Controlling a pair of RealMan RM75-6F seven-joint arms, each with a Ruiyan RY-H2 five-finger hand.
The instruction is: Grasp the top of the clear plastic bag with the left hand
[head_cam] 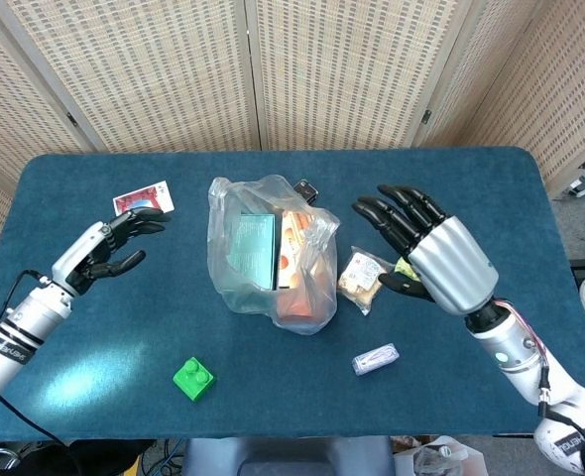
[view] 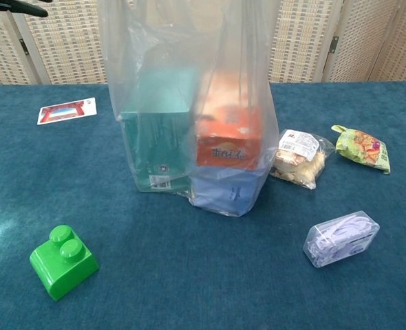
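It looks like a lab or test room: a blue felt table (head_cam: 94, 377) enclosed by woven folding screens (head_cam: 332, 69).

dark print on the orange box (view: 229, 141) inside the clear plastic bag (view: 189, 41), too blurred to read, small label on the snack packet (view: 298, 157), illegible

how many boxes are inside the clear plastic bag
3 show through the clear plastic bag: a teal box on the left, an orange box on the right, and a blue box under the orange one. Others may be hidden behind them.
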